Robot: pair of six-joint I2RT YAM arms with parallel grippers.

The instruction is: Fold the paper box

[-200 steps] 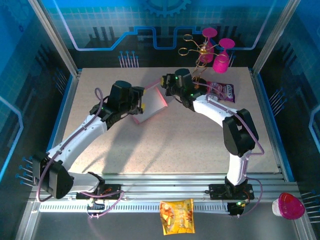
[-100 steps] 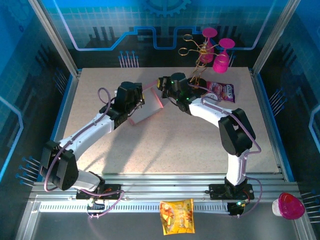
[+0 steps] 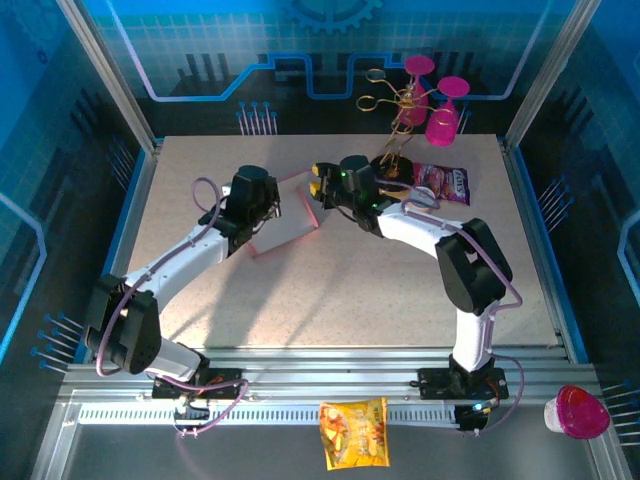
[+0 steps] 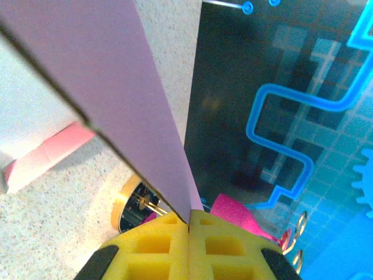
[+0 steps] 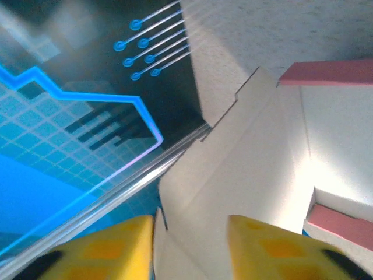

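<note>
Left gripper [image 4: 188, 224] is pinching fully closed on a thin flap of the paper box [image 3: 290, 222], pads meeting on the card. Right gripper [image 5: 190, 233] is sitting with jaws parted, a paler flap passing through the gap, unclamped. Box is lying part-folded on the table [image 3: 400, 290], between both grippers, toward the far side.

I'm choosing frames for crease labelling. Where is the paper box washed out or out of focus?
Top external: the paper box is small but fairly sharp; right wrist: its pale inside glares white toward the right, creases fading; left wrist: its flap looms close to the lens, soft-edged.
</note>
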